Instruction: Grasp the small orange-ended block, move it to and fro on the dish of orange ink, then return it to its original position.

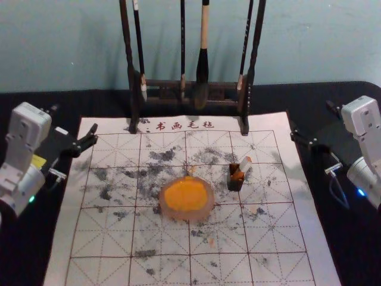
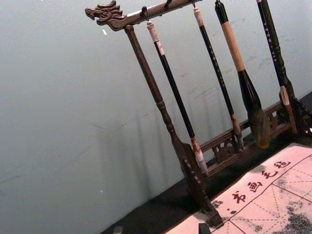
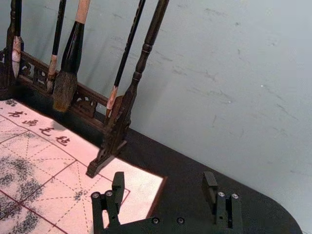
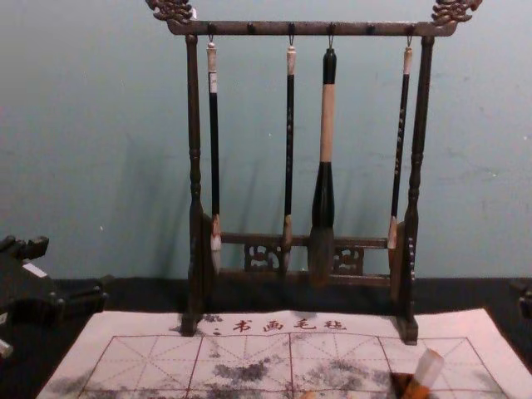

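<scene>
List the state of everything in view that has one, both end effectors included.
Left end effector: open, empty
Right end effector: open, empty
Orange-ended block: ungrasped, leaning in its holder
Small dark holder: upright, occupied by the block
Ink dish: holding orange ink
Calligraphy brushes: four, hanging tips down
Brush rack: standing, loaded
Calligraphy felt: spread flat, stained

Between left gripper (image 1: 74,118) and right gripper (image 1: 311,117), the head view crops the brush rack (image 1: 257,42); the holder (image 1: 234,185) partly hides the block (image 1: 244,165).
</scene>
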You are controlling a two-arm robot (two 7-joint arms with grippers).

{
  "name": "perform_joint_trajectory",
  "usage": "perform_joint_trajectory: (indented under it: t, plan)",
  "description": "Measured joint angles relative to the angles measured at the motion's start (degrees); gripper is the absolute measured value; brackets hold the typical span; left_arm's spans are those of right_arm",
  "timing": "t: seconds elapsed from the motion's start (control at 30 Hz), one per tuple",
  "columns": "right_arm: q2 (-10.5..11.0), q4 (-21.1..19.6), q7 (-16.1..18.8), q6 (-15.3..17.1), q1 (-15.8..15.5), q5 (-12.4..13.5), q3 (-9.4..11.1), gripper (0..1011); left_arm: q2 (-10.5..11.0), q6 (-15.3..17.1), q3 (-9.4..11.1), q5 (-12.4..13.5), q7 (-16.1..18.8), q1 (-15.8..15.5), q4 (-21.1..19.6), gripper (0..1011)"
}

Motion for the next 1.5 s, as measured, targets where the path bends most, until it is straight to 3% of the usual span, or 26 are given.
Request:
perform_joint_trajectory:
  t: [0.83, 0.97, 1.23, 1.5]
  plan:
    - [0.0, 0.0, 0.0, 0.0, 0.0, 0.0, 0.0, 1000, 0.0, 0.0, 0.0, 0.0, 0.0, 0.0, 0.0, 1001]
    - [-0.1, -1.5, 0.6, 2.0, -1.2, 0.4, 0.3, 1000, 0.0, 0.0, 0.0, 0.0, 0.0, 0.0, 0.0, 1001]
    - [-0.4, -7.0, 4.2, 7.4, -5.4, 5.1, 1.6, 1000, 0.0, 0.0, 0.0, 0.0, 0.0, 0.0, 0.0, 1001]
    - [-2.0, -12.7, 9.3, 15.5, -9.4, 13.9, 3.8, 1000, 0.0, 0.0, 0.0, 0.0, 0.0, 0.0, 0.0, 1001]
